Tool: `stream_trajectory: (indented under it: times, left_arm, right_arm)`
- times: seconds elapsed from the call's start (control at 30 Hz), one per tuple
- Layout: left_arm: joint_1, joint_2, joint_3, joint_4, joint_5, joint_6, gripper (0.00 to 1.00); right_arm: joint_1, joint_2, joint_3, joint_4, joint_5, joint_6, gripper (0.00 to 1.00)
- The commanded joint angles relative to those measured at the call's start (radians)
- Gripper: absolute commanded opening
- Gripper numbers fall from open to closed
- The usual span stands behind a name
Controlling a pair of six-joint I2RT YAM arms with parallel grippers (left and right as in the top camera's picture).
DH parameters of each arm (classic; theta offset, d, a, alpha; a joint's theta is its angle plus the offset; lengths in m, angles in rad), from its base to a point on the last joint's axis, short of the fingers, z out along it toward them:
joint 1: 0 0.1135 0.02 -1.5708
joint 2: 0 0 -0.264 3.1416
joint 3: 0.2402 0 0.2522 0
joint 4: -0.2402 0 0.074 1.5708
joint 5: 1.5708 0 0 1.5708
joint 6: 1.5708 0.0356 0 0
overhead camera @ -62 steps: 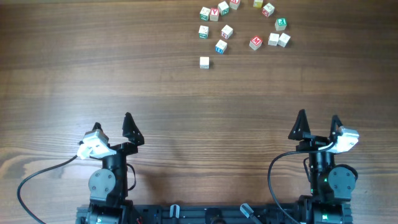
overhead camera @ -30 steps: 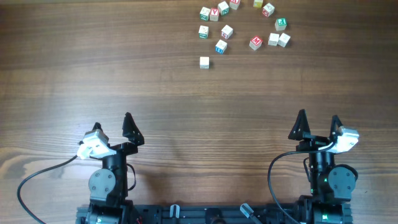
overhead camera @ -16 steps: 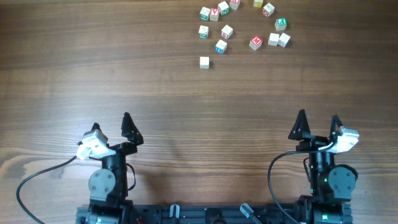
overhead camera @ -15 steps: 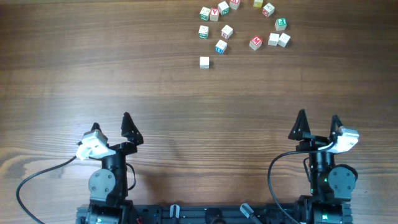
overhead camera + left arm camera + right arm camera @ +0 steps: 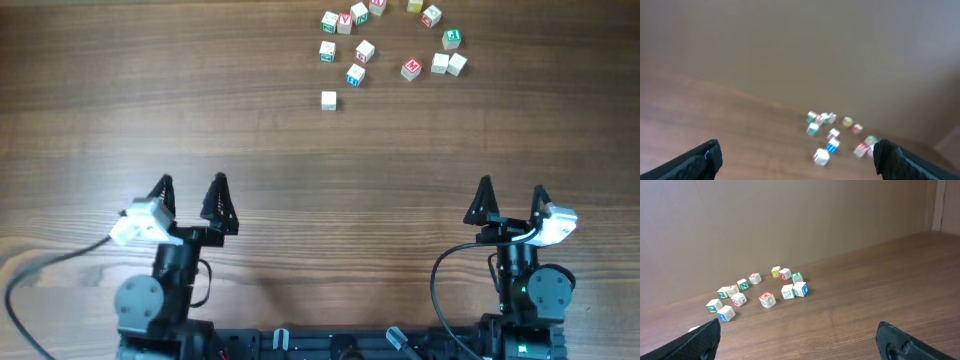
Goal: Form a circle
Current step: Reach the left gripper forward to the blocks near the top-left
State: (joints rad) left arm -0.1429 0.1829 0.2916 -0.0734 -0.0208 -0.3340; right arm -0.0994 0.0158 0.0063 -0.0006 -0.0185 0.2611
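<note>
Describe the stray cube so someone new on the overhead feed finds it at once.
Start at the wooden table's far edge, where the letter cubes cluster right of centre. Just nearer the robot than that cluster's left end, one cube sits alone. Unlike its neighbours, its top shows plain white, no coloured letter.

The overhead view looks straight down on the table [image 5: 300,150], arm bases [image 5: 160,300] at its bottom edge. Both wrist views sit low, facing across it to the distant letter cubes [image 5: 767,299] (blurred on the left), which all three share.

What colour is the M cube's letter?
White, on a red face; the M cube shows best in the right wrist view.
</note>
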Motion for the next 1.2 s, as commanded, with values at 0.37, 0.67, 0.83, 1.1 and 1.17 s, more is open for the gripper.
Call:
stream_trajectory:
  times: [0.37,0.67,0.83,1.1,1.17]
  left_arm:
    - [-0.006,0.917,0.884,-0.29,0.34,0.1,1.0]
    - [-0.065,1.305,1.381,-0.541,0.301,0.215,1.0]
    - [-0.131,1.437,1.489,-0.57,0.201,0.28,1.0]
    - [-0.242,1.708,1.493,-0.405,0.056,0.356,1.0]
    - [-0.251,1.764,1.493,-0.36,0.056,0.357,1.0]
  right_arm:
    - [-0.005,-0.005,-0.001,0.005,-0.005,0.004,1.0]
    - [-0.005,-0.005,-0.001,0.005,-0.005,0.004,1.0]
    - [-0.005,-0.005,-0.001,0.005,-0.005,0.004,1.0]
    - [-0.005,-0.005,-0.001,0.005,-0.005,0.004,1.0]
    - [-0.005,-0.005,-0.001,0.005,-0.005,0.004,1.0]
